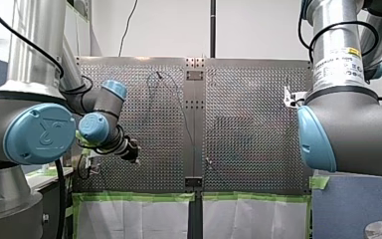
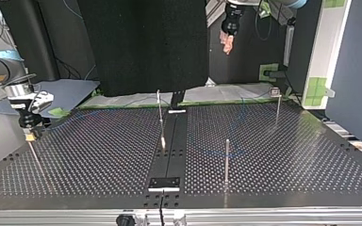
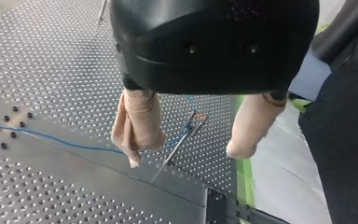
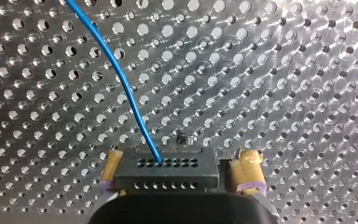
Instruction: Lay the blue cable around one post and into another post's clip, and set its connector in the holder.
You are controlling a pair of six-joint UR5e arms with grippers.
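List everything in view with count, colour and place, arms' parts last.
Perforated table: one, silver, under everything.
Posts: three clear, metal, upright on the table, top view.
Connector: one, black, clamped between two yellow pads.
Blue cable: one, blue, from the connector over the table.
Green tape: strips, green, table's near edge, front view.
Left gripper: one, black, beige pads, open, above the cable.
Right gripper: one, yellow pads, shut on the connector.

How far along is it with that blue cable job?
Done: my right gripper has the connector clamped between its yellow pads, the blue cable running out of it. In hand: nothing else; my left gripper hangs open above the cable. Left: seating the connector; whether the cable is routed round the posts, I cannot tell.
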